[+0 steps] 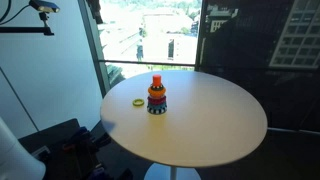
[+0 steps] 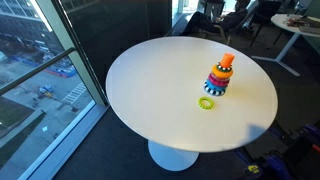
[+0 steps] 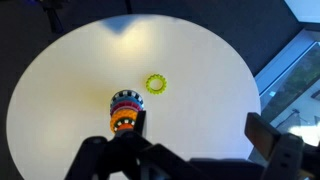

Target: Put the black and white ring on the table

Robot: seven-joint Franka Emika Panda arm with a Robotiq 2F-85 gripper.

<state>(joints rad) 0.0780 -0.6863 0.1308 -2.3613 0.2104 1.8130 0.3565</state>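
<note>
The black and white ring (image 1: pixel 157 109) is the bottom ring of a stacking toy that stands upright near the middle of the round off-white table (image 1: pixel 220 120). Orange and red rings sit above it. It also shows in the exterior view (image 2: pixel 213 89) and from above in the wrist view (image 3: pixel 122 98). My gripper (image 3: pixel 200 135) shows only in the wrist view and at the top edge of the exterior view. It is open and empty, high above the table (image 3: pixel 70 70), with the stack just beside its left finger.
A plain yellow-green ring (image 1: pixel 138 102) lies flat on the table beside the stack, also in the exterior view (image 2: pixel 207 102) and the wrist view (image 3: pixel 156 83). Glass walls stand close behind the table. A desk and chairs (image 2: pixel 290 30) are farther back.
</note>
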